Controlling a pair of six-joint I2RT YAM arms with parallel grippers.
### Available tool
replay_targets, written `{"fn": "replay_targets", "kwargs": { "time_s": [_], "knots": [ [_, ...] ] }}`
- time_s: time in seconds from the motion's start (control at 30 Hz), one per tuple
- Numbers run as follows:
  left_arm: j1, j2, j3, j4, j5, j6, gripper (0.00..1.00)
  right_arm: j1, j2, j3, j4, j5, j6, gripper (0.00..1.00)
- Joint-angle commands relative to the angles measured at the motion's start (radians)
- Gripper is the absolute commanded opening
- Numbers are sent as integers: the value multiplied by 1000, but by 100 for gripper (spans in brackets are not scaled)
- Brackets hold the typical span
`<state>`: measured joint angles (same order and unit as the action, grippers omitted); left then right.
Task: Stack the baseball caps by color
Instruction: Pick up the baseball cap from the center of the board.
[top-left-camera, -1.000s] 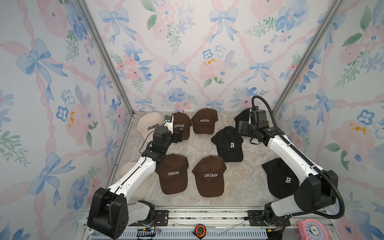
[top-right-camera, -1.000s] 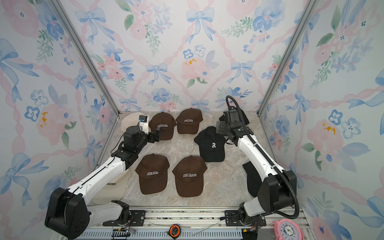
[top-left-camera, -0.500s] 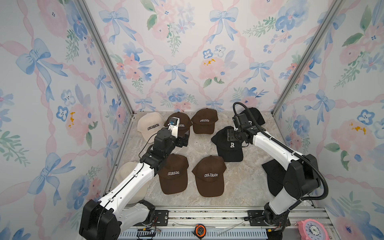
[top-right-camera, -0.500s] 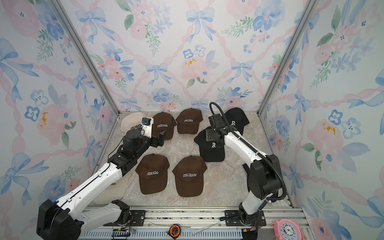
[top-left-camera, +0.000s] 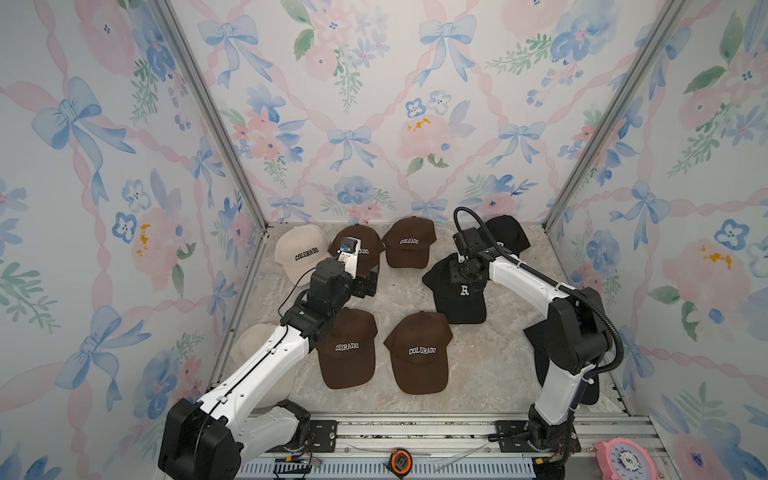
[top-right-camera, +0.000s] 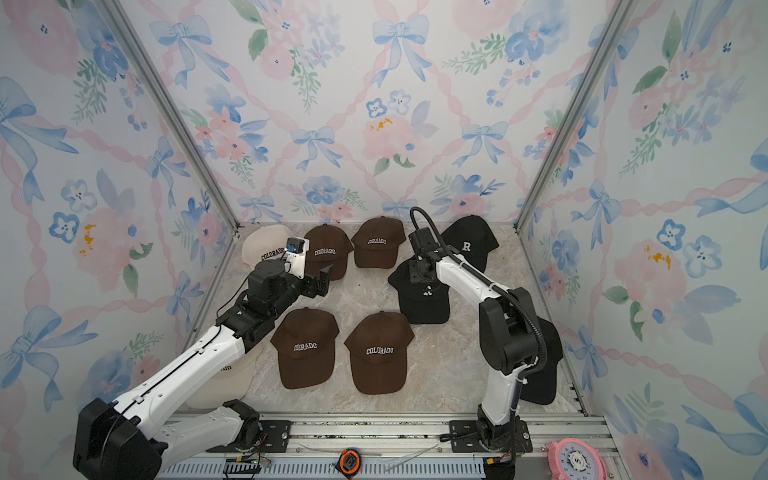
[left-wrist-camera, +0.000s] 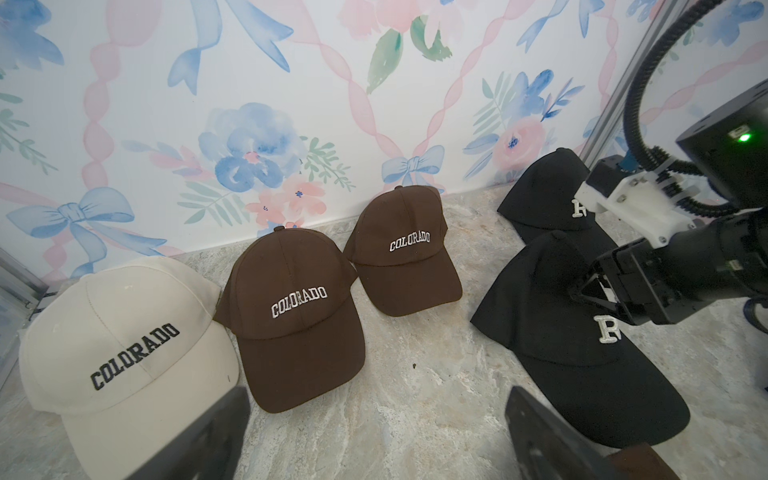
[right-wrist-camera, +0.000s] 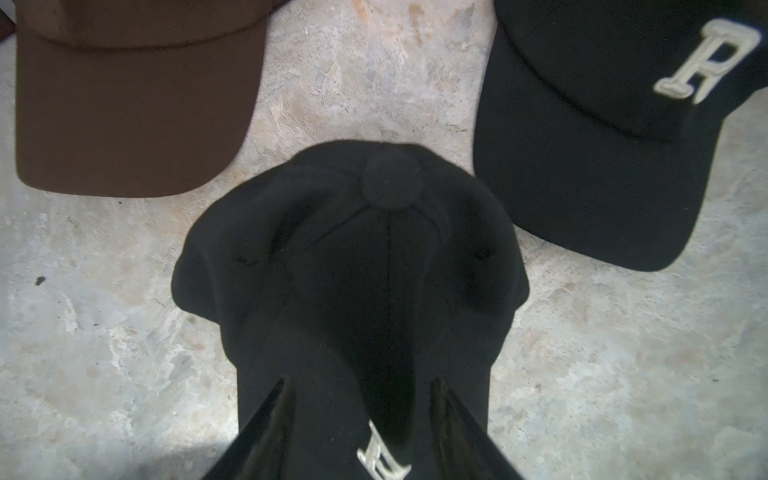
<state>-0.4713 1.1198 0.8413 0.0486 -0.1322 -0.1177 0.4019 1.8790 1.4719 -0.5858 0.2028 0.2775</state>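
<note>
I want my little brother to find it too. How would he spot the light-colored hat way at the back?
Find the flowery back wall and follow it to the corner on the robot's left. The cream hat lies there. It has dark COLORADO letters, while the brown hat beside it has white ones, and the other cream hat lies near the front.

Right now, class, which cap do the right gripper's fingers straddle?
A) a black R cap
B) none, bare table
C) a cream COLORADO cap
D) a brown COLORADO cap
A: in the right wrist view the right gripper has a finger on each side of the crown of the black R cap, beside its white R.
</note>
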Motion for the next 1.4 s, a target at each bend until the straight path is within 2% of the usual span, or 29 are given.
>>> {"fn": "replay_targets", "kwargs": {
  "time_s": [0.0,0.1,0.23,0.4,0.57,0.63,0.8,1.17,1.37],
  "knots": [
    [-7,16,3,-9,10,-17,98,-12,30,43,-36,-13,-3,52],
    [-6,29,14,-10,10,-17,98,-20,43,51,-36,-24,-3,48],
    [-6,51,30,-10,11,-14,98,-32,54,58,-37,-40,-4,33],
    [-7,83,49,-9,16,-18,98,-48,53,48,-37,-54,-4,30],
    [-9,105,67,-7,23,-18,98,-60,51,44,-34,-84,-5,35],
    [-7,110,73,-7,23,-18,98,-62,54,47,-38,-88,-9,32],
    [-9,118,88,-7,23,-19,98,-63,40,70,-61,-85,-20,14],
    [-9,135,150,2,28,-18,98,-96,-34,186,-169,-17,-26,15],
    [-10,170,196,6,47,-13,98,-137,-28,250,-192,-2,-6,15]
  ]
}}
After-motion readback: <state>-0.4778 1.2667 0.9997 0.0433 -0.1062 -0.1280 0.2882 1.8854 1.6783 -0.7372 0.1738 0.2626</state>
